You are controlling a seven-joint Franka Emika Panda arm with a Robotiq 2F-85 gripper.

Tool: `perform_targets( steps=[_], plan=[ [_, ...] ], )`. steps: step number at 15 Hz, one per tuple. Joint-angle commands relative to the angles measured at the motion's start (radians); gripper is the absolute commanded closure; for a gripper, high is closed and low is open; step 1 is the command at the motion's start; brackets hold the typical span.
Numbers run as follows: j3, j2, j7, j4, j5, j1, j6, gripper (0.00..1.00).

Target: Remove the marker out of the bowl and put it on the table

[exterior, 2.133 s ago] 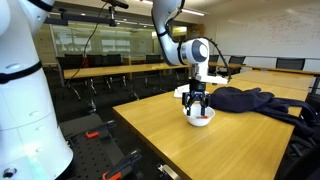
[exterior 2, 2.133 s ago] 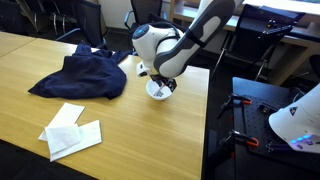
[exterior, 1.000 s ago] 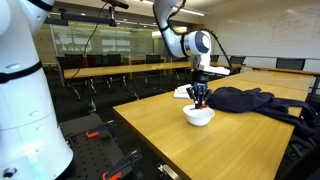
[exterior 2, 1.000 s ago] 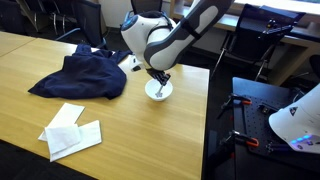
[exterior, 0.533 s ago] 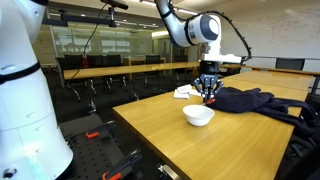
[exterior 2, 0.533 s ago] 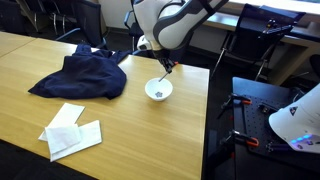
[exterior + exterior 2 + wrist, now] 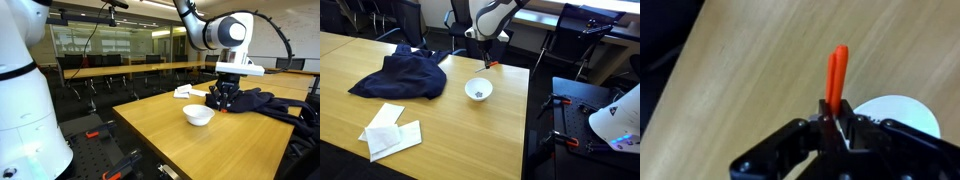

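— Worktop point(image 7: 165, 140) and arm point(image 7: 205, 28): how are they seen?
— The arm is arched in from above, with its wrist turned down over the worktop near the dark cloth point(image 7: 405, 75).
— And the bowl point(image 7: 478, 90)?
— It is seen standing on the worktop, apart from the fingers point(image 7: 848, 124).
— And the marker point(image 7: 837, 72)?
— It is pinched near the middle between the closed-in fingers and held over bare wood, outside the bowl.

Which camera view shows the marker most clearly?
The wrist view: the marker stands large and sharp, clamped in the claw. In an exterior view the marker is just a tiny red speck; beyond that it cannot be made out.
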Motion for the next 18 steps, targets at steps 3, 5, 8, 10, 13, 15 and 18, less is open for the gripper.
perform_targets(
  steps=[3,5,8,10,13,15,18],
  plan=[
    [0.012,0.071,0.177,0.079,0.113,-0.031,0.101,0.96],
    [-0.006,0.077,0.246,0.071,0.097,-0.015,0.179,0.61],
    [-0.106,0.065,0.415,0.049,-0.06,0.07,0.252,0.46],
    [-0.128,0.046,0.458,0.034,-0.136,0.093,0.235,0.31],
    [-0.01,-0.029,0.3,-0.032,-0.077,0.031,0.172,0.09],
    [0.03,-0.097,0.248,-0.089,-0.045,0.022,0.128,0.0],
    [-0.004,-0.209,0.301,-0.165,-0.098,0.077,0.046,0.0]
  ],
)
